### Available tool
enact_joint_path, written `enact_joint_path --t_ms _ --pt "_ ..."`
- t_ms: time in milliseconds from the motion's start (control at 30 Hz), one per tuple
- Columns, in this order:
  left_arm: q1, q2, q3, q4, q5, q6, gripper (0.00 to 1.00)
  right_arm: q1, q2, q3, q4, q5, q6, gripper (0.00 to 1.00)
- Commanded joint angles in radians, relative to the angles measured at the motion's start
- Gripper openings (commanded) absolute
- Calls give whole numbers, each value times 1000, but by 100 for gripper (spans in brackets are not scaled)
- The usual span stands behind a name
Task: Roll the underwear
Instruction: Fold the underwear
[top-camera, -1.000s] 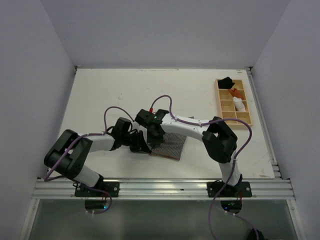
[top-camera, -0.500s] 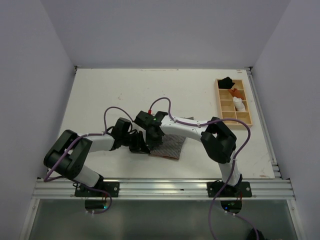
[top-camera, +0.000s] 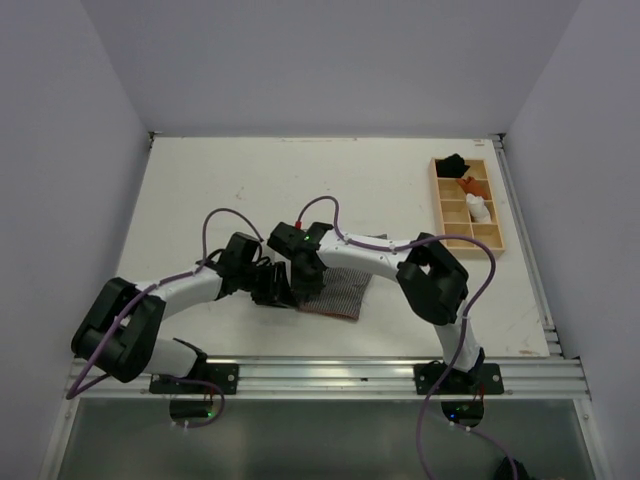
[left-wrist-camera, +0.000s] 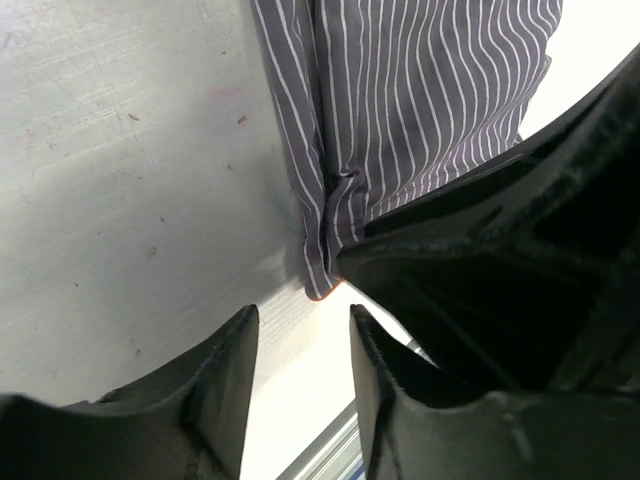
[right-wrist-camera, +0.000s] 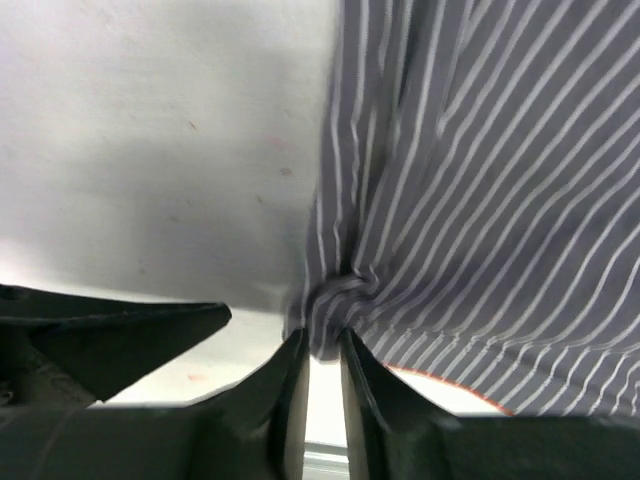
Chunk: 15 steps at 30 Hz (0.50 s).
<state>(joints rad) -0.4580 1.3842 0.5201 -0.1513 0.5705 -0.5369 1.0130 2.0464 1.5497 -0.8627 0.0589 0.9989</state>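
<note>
Top external: both arms (top-camera: 375, 253) folded inward over the underwear (top-camera: 342, 292), left pincer (left-wrist-camera: 300, 318) released, right pincer (right-wrist-camera: 318, 342) opening at its edge.

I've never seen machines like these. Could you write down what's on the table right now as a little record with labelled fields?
Garment: striped underwear, mostly flat on the table, one edge bunched
Left tool: open, nothing between its fingers, tips just short of the cloth edge
Right tool: jaws nearly together, a bunched fold at the tips; grip unclear
Tray: far right, holding a black bundle, orange bundle and white bundle
Rolling: no roll visible
</note>
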Motion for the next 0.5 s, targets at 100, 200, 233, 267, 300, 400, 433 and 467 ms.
enact_joint_path --t_ms 100,200,233,267,300,400,433,467 --pt "8 -19 60 -39 -24 32 51 -54 -72 75 -62 35 -3 31" --pt "5 -11 64 -22 -21 23 57 -94 -81 88 -74 41 -11 31" --pt "5 -5 70 -21 -20 23 58 -118 -83 93 -76 41 -17 31" --pt "5 -2 73 -18 -17 23 59 -132 -84 105 -79 44 -20 31" --pt "7 4 77 -17 -17 23 61 -146 -84 111 -79 45 -25 31" --pt "4 22 86 2 -9 14 65 -206 -65 157 -84 38 -58 31" --pt "4 35 89 5 -1 12 65 -232 -49 176 -91 38 -66 31" --pt "1 38 90 9 2 11 66 -241 -20 220 -101 39 -74 31"
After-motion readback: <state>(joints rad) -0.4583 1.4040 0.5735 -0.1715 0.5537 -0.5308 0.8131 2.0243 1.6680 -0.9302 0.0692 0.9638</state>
